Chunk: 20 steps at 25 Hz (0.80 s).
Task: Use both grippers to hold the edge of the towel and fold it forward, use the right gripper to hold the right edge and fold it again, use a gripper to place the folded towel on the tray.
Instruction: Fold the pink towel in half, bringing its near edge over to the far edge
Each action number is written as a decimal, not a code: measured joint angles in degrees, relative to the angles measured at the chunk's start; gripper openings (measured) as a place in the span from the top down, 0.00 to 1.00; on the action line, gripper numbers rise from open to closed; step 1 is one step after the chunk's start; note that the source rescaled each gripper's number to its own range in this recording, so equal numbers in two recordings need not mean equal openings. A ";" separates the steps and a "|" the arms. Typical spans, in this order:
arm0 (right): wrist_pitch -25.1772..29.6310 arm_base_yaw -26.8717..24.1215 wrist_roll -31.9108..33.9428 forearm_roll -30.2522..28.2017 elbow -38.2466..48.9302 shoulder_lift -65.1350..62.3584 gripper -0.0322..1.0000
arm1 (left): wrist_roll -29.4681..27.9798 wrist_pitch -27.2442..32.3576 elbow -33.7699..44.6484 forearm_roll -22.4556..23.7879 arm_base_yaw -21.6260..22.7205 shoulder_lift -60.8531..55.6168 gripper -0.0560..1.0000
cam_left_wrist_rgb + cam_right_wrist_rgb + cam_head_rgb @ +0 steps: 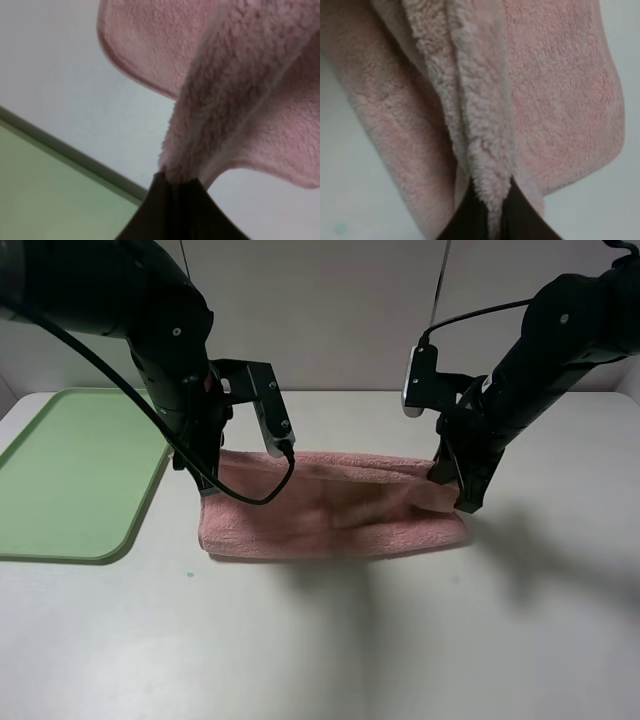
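Observation:
A pink fleece towel (pixel 335 512) lies on the white table, its near edge lifted and carried toward the back. My left gripper (pixel 212 480) is shut on the towel's left edge; the left wrist view shows the pinched fabric (pixel 220 110) rising from the dark fingers (pixel 172 210). My right gripper (pixel 455 490) is shut on the right edge; the right wrist view shows a fold of towel (pixel 480 125) clamped between its fingers (pixel 520 215). The green tray (pixel 70 470) lies at the left of the table, next to the towel.
The tray's rim (pixel 75 157) runs close under the left gripper. Black cables hang from both arms; one (pixel 250 495) loops over the towel's left part. A grey wall stands behind the table.

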 joint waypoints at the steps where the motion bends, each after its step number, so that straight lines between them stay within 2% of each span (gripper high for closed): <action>1: 0.00 -0.12 0.00 -0.09 -0.35 0.48 0.97 | 0.07 -0.15 -0.10 -0.12 0.26 0.28 0.95; 12: -1.26 -3.62 -0.18 0.68 -1.92 2.88 0.97 | 0.46 -5.23 -0.43 -1.66 2.08 0.72 0.95; 20: -3.95 -3.62 -0.18 0.62 -1.96 2.88 0.97 | 0.47 -5.41 -0.43 -2.03 2.44 0.72 0.95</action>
